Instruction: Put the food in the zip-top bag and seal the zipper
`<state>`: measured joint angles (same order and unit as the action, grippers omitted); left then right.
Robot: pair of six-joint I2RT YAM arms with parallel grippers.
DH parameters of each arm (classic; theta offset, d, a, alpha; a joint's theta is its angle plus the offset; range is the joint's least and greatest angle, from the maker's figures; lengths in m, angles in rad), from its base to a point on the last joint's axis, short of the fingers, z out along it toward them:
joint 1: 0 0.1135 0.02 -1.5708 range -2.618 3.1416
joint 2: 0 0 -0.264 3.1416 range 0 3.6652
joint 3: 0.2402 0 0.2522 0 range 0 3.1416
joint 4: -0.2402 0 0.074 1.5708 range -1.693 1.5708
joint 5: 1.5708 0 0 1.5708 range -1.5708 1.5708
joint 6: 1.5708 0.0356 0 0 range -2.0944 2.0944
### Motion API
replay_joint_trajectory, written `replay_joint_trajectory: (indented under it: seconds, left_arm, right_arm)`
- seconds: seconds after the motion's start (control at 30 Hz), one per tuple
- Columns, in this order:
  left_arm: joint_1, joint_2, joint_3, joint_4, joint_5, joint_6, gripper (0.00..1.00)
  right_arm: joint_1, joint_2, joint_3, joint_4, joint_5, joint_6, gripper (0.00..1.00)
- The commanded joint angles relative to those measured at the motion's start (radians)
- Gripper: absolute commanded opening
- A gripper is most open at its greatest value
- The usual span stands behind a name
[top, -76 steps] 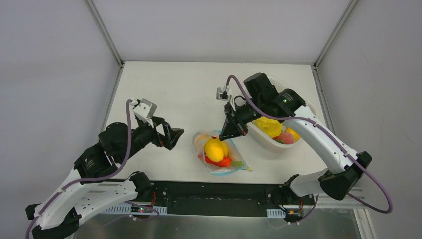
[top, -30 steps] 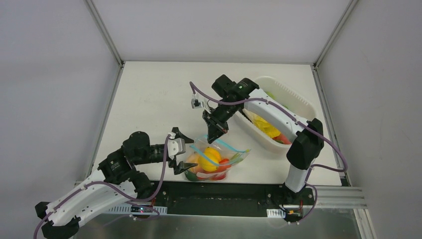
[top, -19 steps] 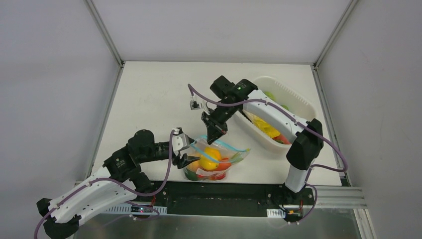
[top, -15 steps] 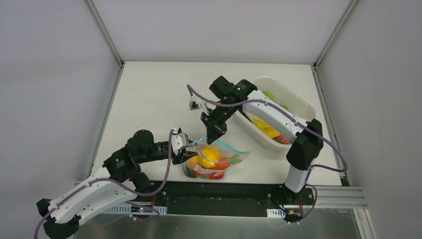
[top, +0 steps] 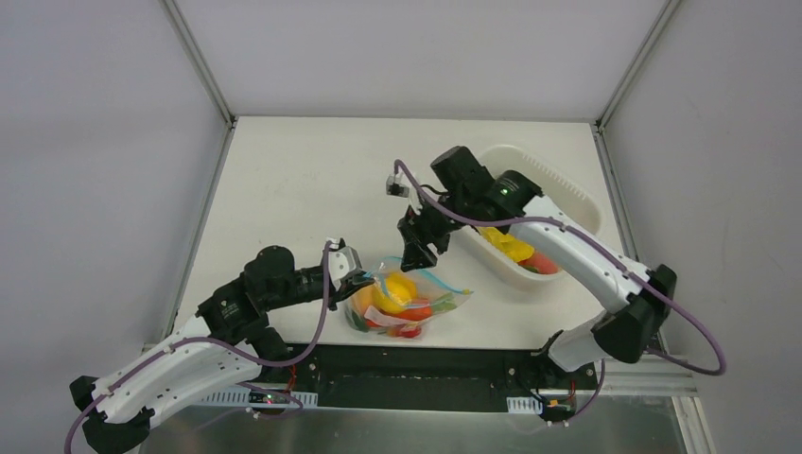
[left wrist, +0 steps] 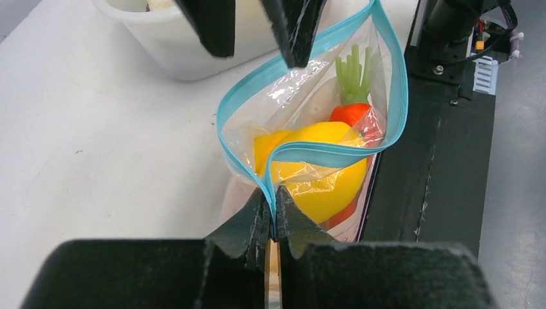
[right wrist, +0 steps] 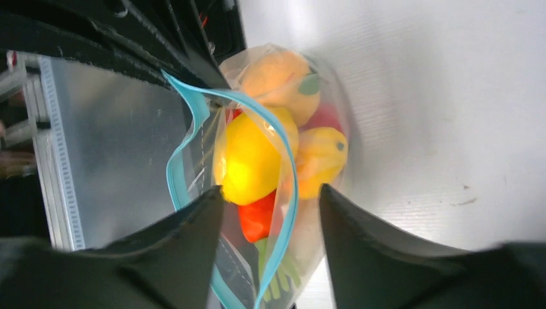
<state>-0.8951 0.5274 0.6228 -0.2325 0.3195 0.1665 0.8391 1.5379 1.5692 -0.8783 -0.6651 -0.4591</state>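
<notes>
Teal zipper (left wrist: 322,153) is gaping in a loop on the clear bag (top: 407,303), which is lying at the 6 o'clock edge of the table (top: 303,189). The left gripper (left wrist: 272,193) is pinching that strip at its near end, jaws pressed together on it. The right gripper (right wrist: 270,193) is hovering over the mouth, jaws spread, gripping nothing. Yellow, orange and red toy food (right wrist: 248,161) is sitting inside, and crinkled plastic is blurring the lower pieces. At the bag's 2 o'clock, the right arm (top: 577,255) is half hiding the white tub (top: 565,180).
</notes>
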Motion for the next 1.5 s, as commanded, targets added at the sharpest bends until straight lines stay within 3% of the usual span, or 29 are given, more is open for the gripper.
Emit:
replay_joint_trajectory:
  seconds: [0.0, 0.1, 0.3, 0.63, 0.8, 1.17, 1.47]
  left_arm:
    - [0.010, -0.010, 0.038, -0.005, -0.043, -0.015, 0.05]
    - [0.009, -0.015, 0.041, -0.005, -0.061, -0.019, 0.04]
    - [0.009, -0.025, 0.027, -0.003, -0.116, -0.049, 0.00]
    - [0.009, -0.059, 0.022, 0.014, -0.153, -0.079, 0.00]
    - [0.009, -0.063, 0.013, 0.012, -0.153, -0.093, 0.00]
    - [0.009, -0.087, -0.010, 0.009, -0.213, -0.104, 0.00]
    - [0.009, -0.130, -0.044, 0.007, -0.245, -0.105, 0.00]
  right_arm:
    - [-0.033, -0.233, -0.172, 0.227, 0.185, 0.225, 0.68]
    - [-0.074, -0.450, -0.406, 0.420, 0.290, 0.371, 0.76]
    - [-0.091, -0.827, -0.742, 0.716, 0.338, 0.536, 0.78]
    - [-0.093, -1.104, -1.093, 1.012, 0.225, 0.569, 0.78]
    - [-0.093, -1.096, -1.107, 0.965, 0.250, 0.543, 0.78]
    - [-0.092, -1.026, -1.139, 0.986, 0.039, 0.484, 0.77]
    - [-0.092, -0.969, -1.182, 0.999, 0.151, 0.467, 0.72]
